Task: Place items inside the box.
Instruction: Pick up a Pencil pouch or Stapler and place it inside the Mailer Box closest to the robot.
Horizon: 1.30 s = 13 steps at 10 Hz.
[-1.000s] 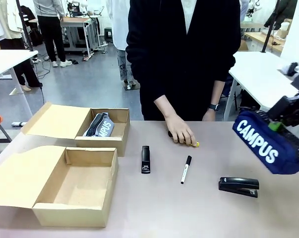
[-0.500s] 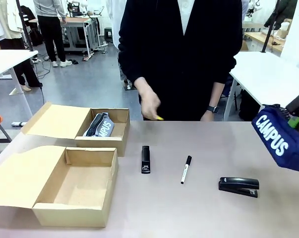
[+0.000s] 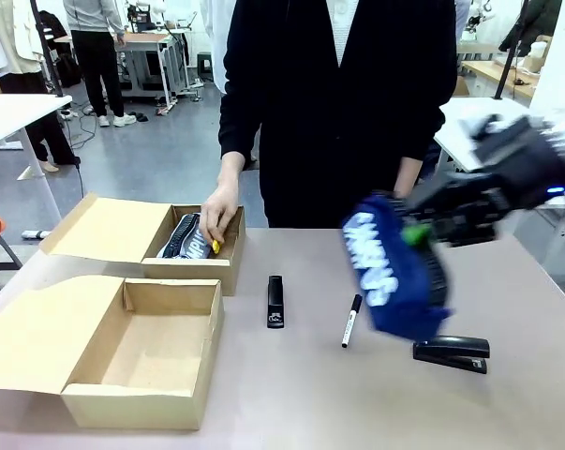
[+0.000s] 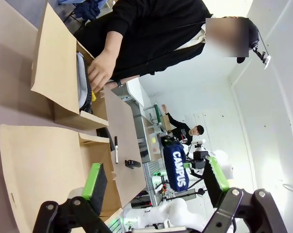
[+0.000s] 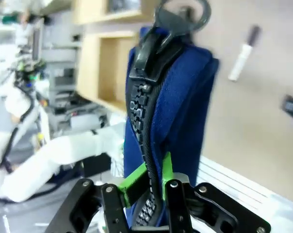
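- The right gripper (image 3: 415, 233), a black two-finger tool with green pads, is right of centre in the front view and blurred by motion. Its jaws are clamped tight on a navy fabric zip pouch with white lettering (image 3: 394, 274). The pouch hangs clear of the beige table (image 3: 357, 403).
- At the bottom centre of the right wrist view, the right gripper (image 5: 147, 183) pinches the navy pouch (image 5: 185, 111) by its black zipper edge. The pouch stands up through the middle of the frame.
- The left gripper (image 4: 155, 180) rises from the bottom edge of the left wrist view. Its jaws are spread wide with nothing between them.
- Left of centre in the front view, the person's hand (image 3: 218, 208) reaches into the far open cardboard box (image 3: 193, 273). It holds a small yellow item (image 3: 215, 246), mostly hidden by the fingers, against a grey zip pouch (image 3: 188, 236) lying inside that box.
- A second open cardboard box (image 3: 141, 409) sits at lower left, just in front of the far one, with its lid folded out to the left.
- At the table's centre lies a slim black stapler (image 3: 275, 301), near the far box's front wall.
- A white marker with a black cap (image 3: 351, 321) lies to the right of it, apart from it.
- Another black stapler (image 3: 451, 353) lies at lower right, directly under the hanging pouch.
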Motion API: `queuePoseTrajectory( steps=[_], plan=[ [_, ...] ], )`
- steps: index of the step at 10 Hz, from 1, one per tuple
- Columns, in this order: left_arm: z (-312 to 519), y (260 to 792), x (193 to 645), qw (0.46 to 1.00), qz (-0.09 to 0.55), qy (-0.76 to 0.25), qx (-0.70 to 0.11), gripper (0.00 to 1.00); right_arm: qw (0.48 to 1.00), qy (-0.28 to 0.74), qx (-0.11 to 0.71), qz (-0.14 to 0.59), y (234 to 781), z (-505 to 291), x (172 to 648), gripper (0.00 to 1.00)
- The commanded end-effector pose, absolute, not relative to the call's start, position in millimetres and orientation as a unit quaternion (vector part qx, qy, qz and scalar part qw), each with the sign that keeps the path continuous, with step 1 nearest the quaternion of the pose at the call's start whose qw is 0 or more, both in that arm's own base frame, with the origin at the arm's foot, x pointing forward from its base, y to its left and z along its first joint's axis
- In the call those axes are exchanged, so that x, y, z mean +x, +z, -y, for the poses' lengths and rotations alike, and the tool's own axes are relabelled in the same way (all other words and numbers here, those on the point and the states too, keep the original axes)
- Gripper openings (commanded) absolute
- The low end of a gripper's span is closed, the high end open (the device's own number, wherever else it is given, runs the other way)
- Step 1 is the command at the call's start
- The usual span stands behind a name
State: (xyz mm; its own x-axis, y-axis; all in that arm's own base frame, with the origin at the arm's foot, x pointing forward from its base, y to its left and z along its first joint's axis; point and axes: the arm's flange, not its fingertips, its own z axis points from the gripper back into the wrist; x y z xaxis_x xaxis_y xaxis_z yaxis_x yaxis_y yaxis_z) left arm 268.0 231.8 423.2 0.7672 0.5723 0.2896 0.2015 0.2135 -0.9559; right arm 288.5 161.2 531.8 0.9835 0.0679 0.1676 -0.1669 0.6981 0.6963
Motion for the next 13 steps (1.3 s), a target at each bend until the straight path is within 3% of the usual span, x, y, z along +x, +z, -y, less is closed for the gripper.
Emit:
queuePoseTrajectory(
  steps=[1, 3, 4, 8, 10, 12, 13],
  plan=[
    [-230.4, 424.7, 268.6, 0.704, 0.329, 0.123, -0.617, 1.00, 0.881, 0.104, 0.454, 0.078, 528.6, -229.8, 306.9, 0.10],
    [-230.4, 424.7, 268.6, 0.704, 0.329, 0.123, -0.617, 1.00, 0.851, 0.139, 0.506, 0.005, 506.8, -248.9, 288.5, 0.10],
    [-230.4, 424.7, 268.6, 0.704, 0.329, 0.123, -0.617, 1.00, 0.889, 0.096, 0.445, 0.051, 530.4, -241.0, 274.3, 0.10],
    [-230.4, 424.7, 268.6, 0.704, 0.329, 0.123, -0.617, 1.00, 0.881, 0.106, 0.458, 0.046, 524.4, -246.5, 278.5, 0.10],
    [-230.4, 424.7, 268.6, 0.704, 0.329, 0.123, -0.617, 1.00, 0.909, 0.063, 0.398, 0.106, 542.6, -344.8, 259.0, 0.10],
    [-230.4, 424.7, 268.6, 0.704, 0.329, 0.123, -0.617, 1.00, 0.913, 0.090, 0.394, 0.059, 537.0, -405.2, 258.4, 0.10],
    [-230.4, 424.7, 268.6, 0.704, 0.329, 0.123, -0.617, 1.00, 0.929, 0.044, 0.359, 0.072, 528.9, -426.8, 271.6, 0.10]
  ],
)
